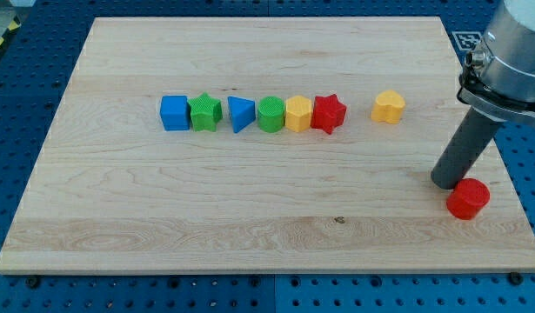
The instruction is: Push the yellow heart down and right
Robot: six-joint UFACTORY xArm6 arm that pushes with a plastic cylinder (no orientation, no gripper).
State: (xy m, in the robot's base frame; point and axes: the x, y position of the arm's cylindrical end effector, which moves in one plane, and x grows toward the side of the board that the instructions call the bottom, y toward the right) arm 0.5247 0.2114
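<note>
The yellow heart point(389, 106) sits alone toward the view's upper right of the wooden surface point(250, 200), apart from everything else. To the view's left of it runs a tight row of six blocks, each touching or nearly touching its neighbour: a blue cube point(174, 113), a green star point(204, 113), a blue triangle point(240, 114), a green cylinder point(270, 114), a yellow hexagon-like block point(298, 114) and a red star point(329, 113). A clear gap separates the red star from the heart.

The arm comes in from the view's upper right corner, and its dark rod slants down to the board. My tip point(447, 181) rests on the surface well below and to the view's right of the heart, not touching it. Just beside the tip, at its lower right, lies a red cylinder point(468, 199), apparently touching the rod's base. There are no fingers on this arm, only the plain rod, holding nothing.
</note>
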